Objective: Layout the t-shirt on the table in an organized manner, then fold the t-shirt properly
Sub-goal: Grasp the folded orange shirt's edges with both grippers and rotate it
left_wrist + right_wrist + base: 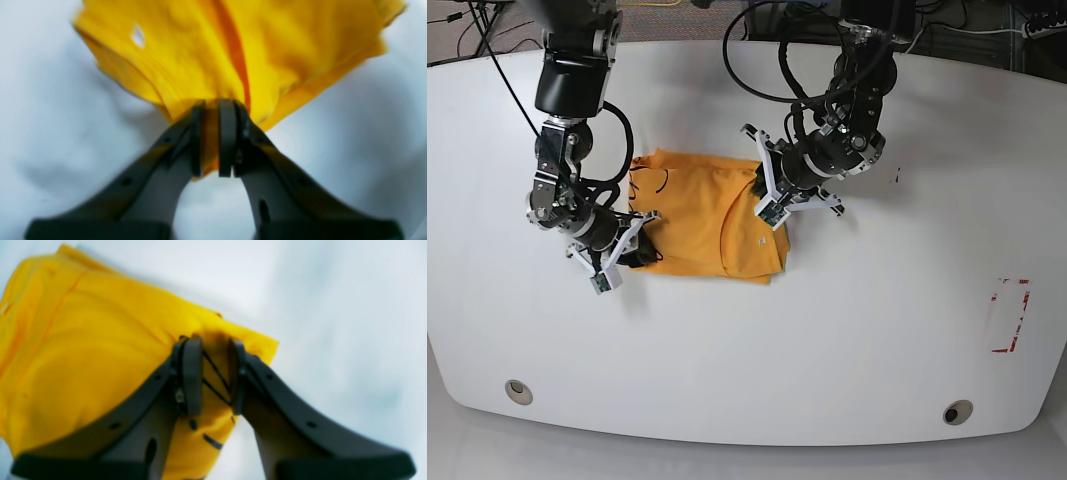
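Base view is showing you one shirt (702, 225), one table (827, 340) and two grippers. You are looking at a shirt that is lying bunched into a rough rectangle on the table, left of the middle and nearer the far edge than the near edge. Two grey grommets are sitting close to the near edge, one (518, 390) by the near left corner and one (957, 411) toward the near right corner. One red-taped rectangle (1010, 316) is lying close to the right edge, well apart from the shirt.

Your left gripper (774, 207) is sitting at the shirt's right side, and your right gripper (627, 243) is sitting at the shirt's near left corner.

Left wrist view is showing you the left gripper (213, 138) with its jaws drawn nearly together, pinching a gathered fold of the shirt (233, 50) between the pads. Orange cloth is filling the thin gap between them, and the rest is fanning out away from the fingertips over the white table (367, 133). A small white label (137, 35) is showing on the cloth.

Right wrist view is showing you the right gripper (213, 375) clamped on a corner of the shirt (93, 350), its jaws standing a little wider than the left pair, with cloth bunched between them. Thin dark lines are crossing the cloth in that gap. The picture is blurred, so you cannot tell what those lines are.
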Controlling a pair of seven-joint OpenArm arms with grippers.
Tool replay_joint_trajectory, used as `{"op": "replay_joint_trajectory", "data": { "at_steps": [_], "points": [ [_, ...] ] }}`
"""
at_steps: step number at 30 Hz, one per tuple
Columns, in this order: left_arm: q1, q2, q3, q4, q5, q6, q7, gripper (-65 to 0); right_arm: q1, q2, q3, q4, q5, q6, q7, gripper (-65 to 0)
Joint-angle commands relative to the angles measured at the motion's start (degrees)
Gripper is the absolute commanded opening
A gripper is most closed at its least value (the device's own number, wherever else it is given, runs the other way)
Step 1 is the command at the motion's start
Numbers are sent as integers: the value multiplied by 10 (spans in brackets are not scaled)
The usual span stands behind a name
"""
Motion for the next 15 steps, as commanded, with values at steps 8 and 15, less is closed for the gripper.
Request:
{"op": "replay_joint_trajectory", "data": {
  "at_steps": [8, 15],
  "points": [
    [-117, -12, 2, -131, -5, -1, -18, -607, -56, 18, 8, 32, 3, -1, 34, -520],
    [-207, -12, 1, -250, -7, -1, -19, -607, -140, 10, 24, 142, 3, -1, 30, -520]
  ]
}}
